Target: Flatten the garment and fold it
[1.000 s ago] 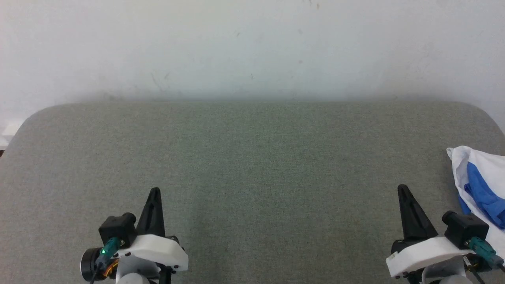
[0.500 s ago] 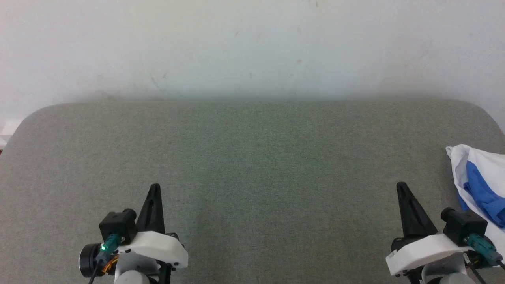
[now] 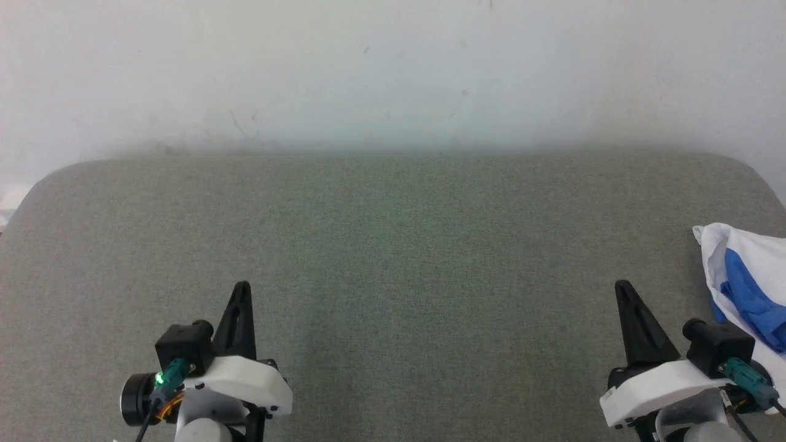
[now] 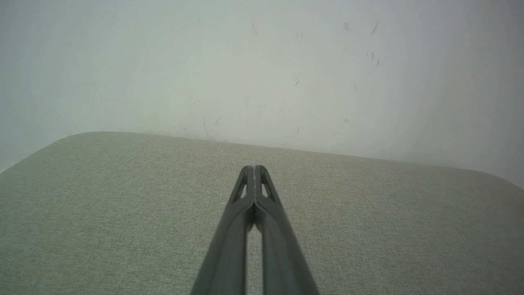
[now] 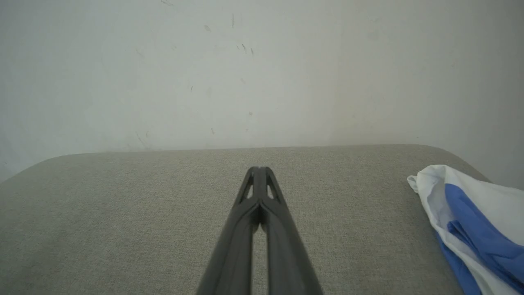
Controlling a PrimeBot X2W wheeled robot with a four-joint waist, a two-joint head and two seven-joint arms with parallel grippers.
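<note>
The garment [image 3: 746, 270], white with bright blue parts, lies bunched at the right edge of the grey-green fabric table [image 3: 393, 245]; in the right wrist view the garment [image 5: 470, 213] sits at the lower right. My right gripper [image 3: 621, 286] is shut and empty, just left of the garment and apart from it. In its own view the right gripper [image 5: 259, 169] has its tips pressed together. My left gripper [image 3: 242, 286] is shut and empty at the lower left, far from the garment; its wrist view shows the left gripper [image 4: 254, 167] closed over bare fabric.
A white scuffed wall [image 3: 393, 73] rises right behind the table's far edge. The table's far corners are rounded. Wide bare fabric lies between the two grippers.
The whole head view has drifted slightly, so the camera has moved. Both grippers stay shut and the garment lies as before.
</note>
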